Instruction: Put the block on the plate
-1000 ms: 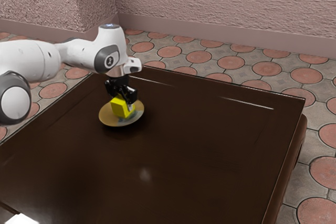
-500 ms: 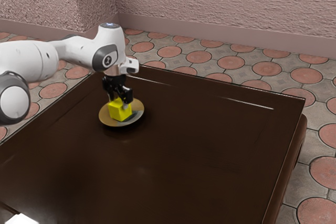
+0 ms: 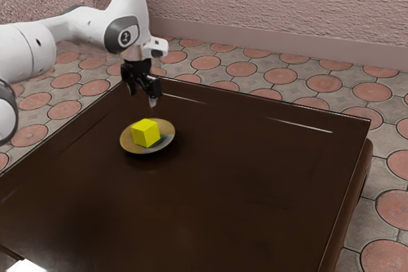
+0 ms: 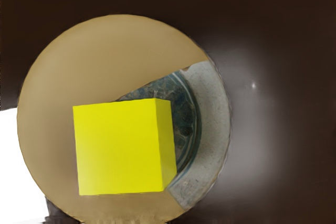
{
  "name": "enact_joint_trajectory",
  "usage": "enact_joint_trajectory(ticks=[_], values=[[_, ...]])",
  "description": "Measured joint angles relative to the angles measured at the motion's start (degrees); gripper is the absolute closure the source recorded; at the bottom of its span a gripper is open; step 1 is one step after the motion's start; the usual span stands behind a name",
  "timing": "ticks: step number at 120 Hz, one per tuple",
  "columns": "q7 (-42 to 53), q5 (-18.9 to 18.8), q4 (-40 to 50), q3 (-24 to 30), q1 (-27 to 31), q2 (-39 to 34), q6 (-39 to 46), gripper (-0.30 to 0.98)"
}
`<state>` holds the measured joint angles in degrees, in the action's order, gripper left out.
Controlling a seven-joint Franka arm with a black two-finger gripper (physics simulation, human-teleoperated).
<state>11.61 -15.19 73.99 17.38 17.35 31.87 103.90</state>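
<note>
Exterior view: the black two-finger gripper (image 3: 143, 93) hangs, fingers apart, above the smooth yellow block (image 3: 145, 133) on the round tan-and-grey plate (image 3: 166, 129). Probably light and stiff, it would grip best mid-height across opposite flat sides.

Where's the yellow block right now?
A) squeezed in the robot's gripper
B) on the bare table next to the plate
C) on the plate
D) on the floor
C: the yellow block sits on the plate, with plate showing around it, and the open gripper is up above, not touching it.
</note>
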Motion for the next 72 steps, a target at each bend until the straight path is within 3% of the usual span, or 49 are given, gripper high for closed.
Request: enact_joint_trajectory(ticks=[25,48,72], values=[[-0.04,1.33,1.79,-1.03,-1.93,-8.71,-6.53,0.00],[-0.90,4.43,6.22,-14.04,-9.44,-18.57,-10.24,0.00],[-1.82,6.33,6.62,-19.40,-14.47,-24.92,-13.67,0.00]])
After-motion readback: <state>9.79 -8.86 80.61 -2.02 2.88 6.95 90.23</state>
